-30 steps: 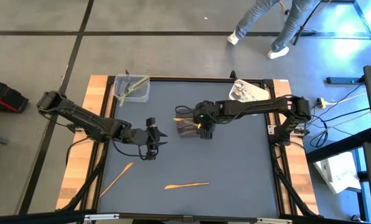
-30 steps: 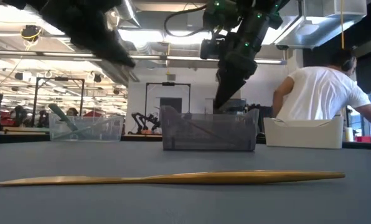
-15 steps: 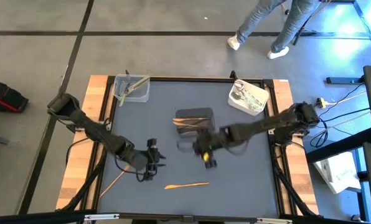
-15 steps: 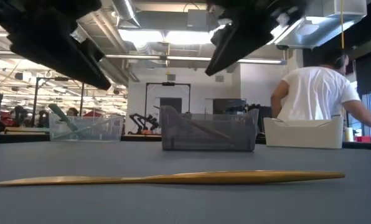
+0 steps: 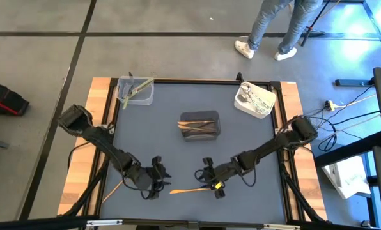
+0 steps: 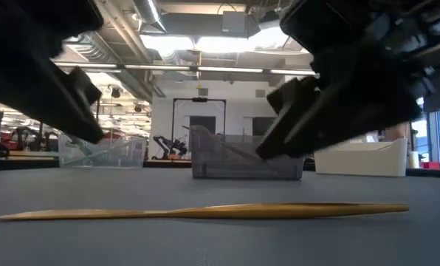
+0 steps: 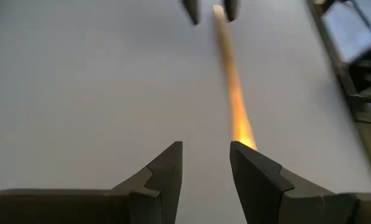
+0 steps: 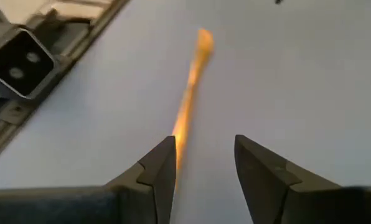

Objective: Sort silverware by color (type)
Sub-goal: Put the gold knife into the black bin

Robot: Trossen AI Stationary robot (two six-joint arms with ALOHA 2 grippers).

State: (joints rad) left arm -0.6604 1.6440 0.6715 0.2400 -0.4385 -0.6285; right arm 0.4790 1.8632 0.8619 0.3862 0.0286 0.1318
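An orange utensil [image 5: 192,190] lies flat on the grey mat near the table's near edge; the low view shows it lengthwise [image 6: 205,212]. My left gripper [image 5: 163,181] is open just beyond its left end, and the utensil [image 7: 232,93] runs away from my fingers [image 7: 205,155]. My right gripper [image 5: 211,184] is open at its right end, with the utensil [image 8: 188,93] beside one finger [image 8: 204,149]. A second orange utensil [image 5: 117,186] lies partly under my left arm. More orange ones sit in the dark grey container [image 5: 200,125].
A clear container [image 5: 136,91] holding olive-green utensils stands at the far left corner. A white container [image 5: 254,100] with pale utensils stands at the far right. The table frame [image 8: 23,56] runs close along the near side. A person's legs [image 5: 273,25] are beyond the far edge.
My right gripper left the dark grey container, swung toward the near edge and came down low at the orange utensil's right end. My left gripper also moved toward the near edge and down, ending by the utensil's left end. The utensil has not moved.
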